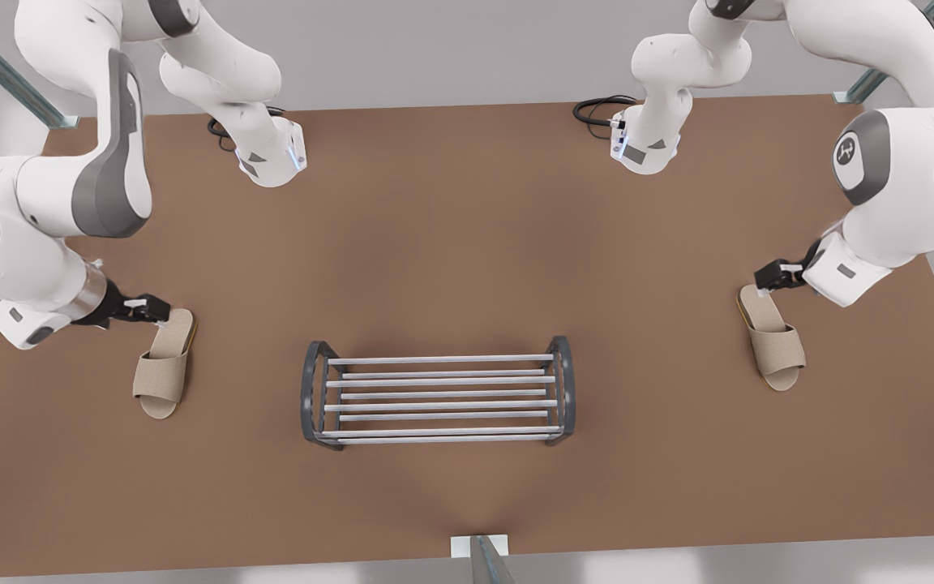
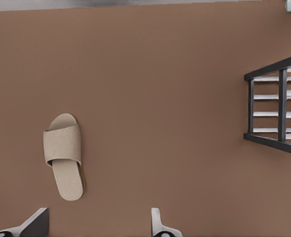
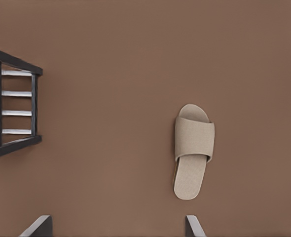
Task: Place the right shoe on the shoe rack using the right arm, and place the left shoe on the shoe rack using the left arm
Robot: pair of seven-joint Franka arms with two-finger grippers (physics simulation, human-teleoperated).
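While two slippers lie well apart on the brown table (image 1: 467,227), one shoe rack (image 1: 439,401) is seen between them. The right shoe (image 1: 163,365) is met at its heel by the right gripper (image 1: 160,312), the left shoe (image 1: 771,337) by the left gripper (image 1: 767,280); both grippers' fingers are spread. Pale grey surrounds are seen.

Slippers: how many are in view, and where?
2. The right shoe lies on the table at the front view's left, by the right gripper; the left shoe at the front view's right, by the left gripper. Neither is on the shoe rack.
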